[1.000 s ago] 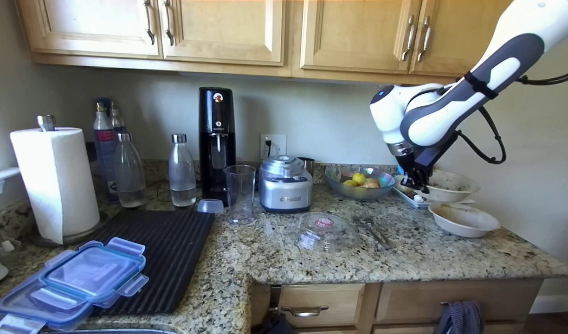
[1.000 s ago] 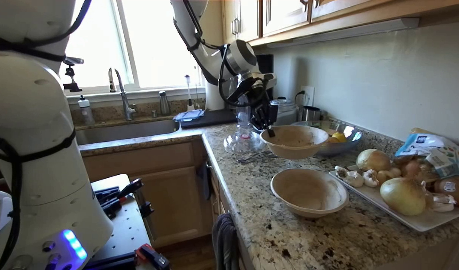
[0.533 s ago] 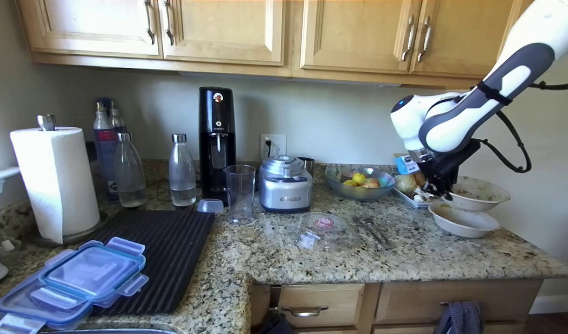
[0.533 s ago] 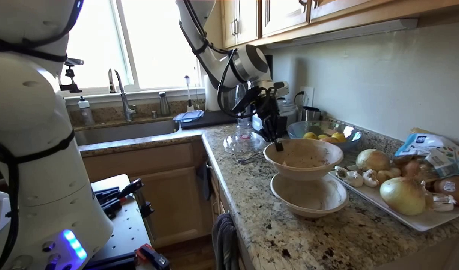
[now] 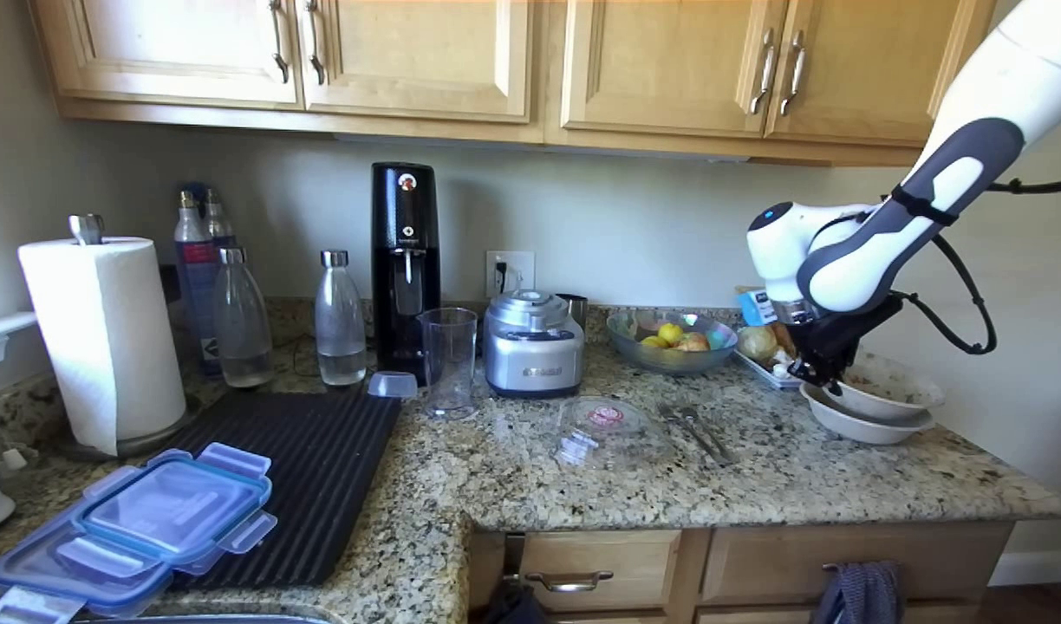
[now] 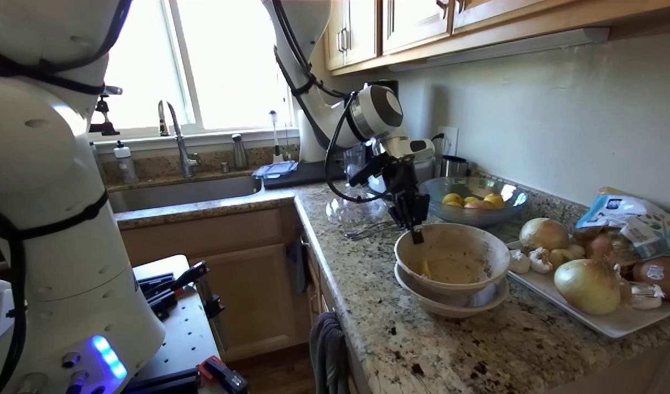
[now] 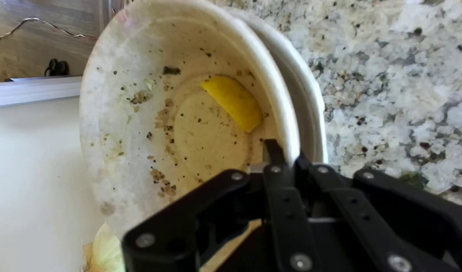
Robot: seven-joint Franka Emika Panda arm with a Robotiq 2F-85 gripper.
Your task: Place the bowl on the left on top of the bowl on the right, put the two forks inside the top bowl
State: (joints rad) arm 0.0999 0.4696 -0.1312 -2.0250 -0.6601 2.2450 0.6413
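Observation:
My gripper is shut on the near rim of a beige bowl, one finger inside it and one outside. This held bowl also shows in the wrist view, with a yellow wedge and food bits inside. It sits tilted and partly inside the lower bowl, its rim leaning over. The lower bowl stands on the counter; it also shows in an exterior view. Whether the two bowls touch at the bottom is hidden. The forks lie on the counter, away from the bowls.
A clear plastic container lies beside the forks. A white tray with onions and garlic is close to the bowls. A glass fruit bowl stands behind, near a food processor. The counter's front edge is nearby.
My gripper has carried the held bowl over the lower bowl and then down into it. The lower bowl and forks have not moved.

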